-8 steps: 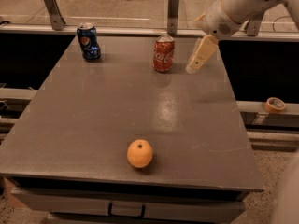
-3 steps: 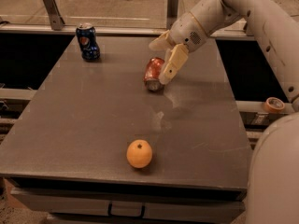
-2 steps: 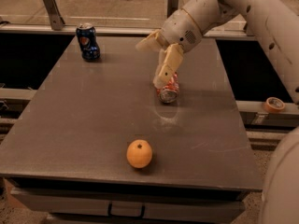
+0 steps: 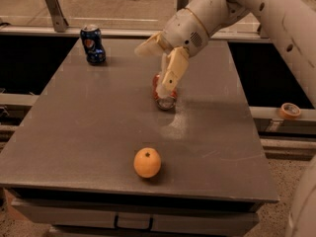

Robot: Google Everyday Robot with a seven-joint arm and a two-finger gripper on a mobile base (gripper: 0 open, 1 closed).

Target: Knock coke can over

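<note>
In the camera view, the gripper (image 4: pixel 153 69) is seen over the middle of the grey table (image 4: pixel 74 132). Its two fingers (image 4: pixel 173 73) are spread wide, one pointing left and the other angled down. Nothing is pinched between them.

The coke can (image 4: pixel 166 98) is found just under the tip of the lower finger. It appears to be lying on its side with its silver end turned toward the table's front edge. Whether the finger is touching it cannot be told, since the finger overlaps the can's upper part.

A dark blue Pepsi can (image 4: pixel 93 44) stands upright near the far left corner, well apart from the gripper. An orange (image 4: pixel 147 162) rests near the front edge, and a tape roll (image 4: pixel 290 110) lies on a ledge beyond the right side.

The task is judged to be essentially done, so the remaining risks come from further contact:

- **Rolling:** a cylinder on its side rolls easily, so a nudge from the lower finger as the arm is lifted could send the can toward an edge of the table.
- **Crushing:** if the finger were pressed downward instead of raised, the thin aluminium could be dented or pinned.
- **Pepsi can:** a wide leftward sweep of the outstretched upper finger could topple it, which is not wanted.
</note>
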